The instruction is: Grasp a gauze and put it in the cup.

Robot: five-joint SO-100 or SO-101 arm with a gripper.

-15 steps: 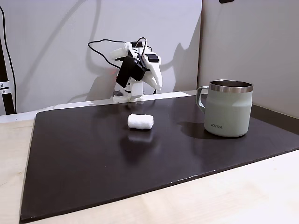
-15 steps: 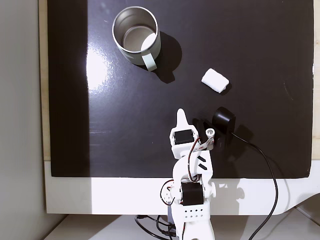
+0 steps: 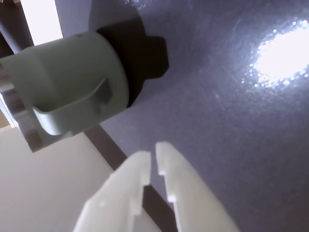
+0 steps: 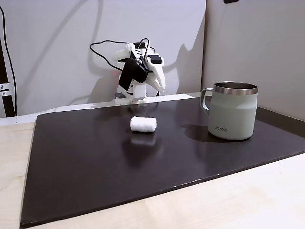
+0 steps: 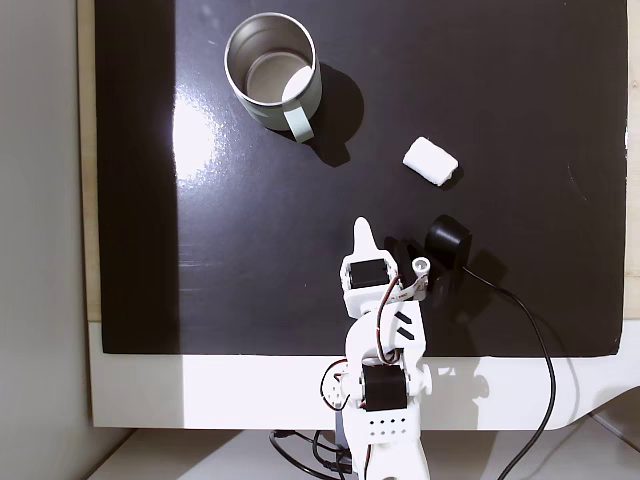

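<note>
Nothing has visibly moved: gauze lies apart from the cup, lettered "KIRA", while the gripper hangs nearly clenched, empty.

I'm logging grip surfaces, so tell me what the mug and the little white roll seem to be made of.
The cup: likely steel, with a matte sage-green coating; its rim and inside show bare, brushed metal from above. The gauze: soft white fabric by its look, with a fuzzy, matte surface and rounded edges.
</note>
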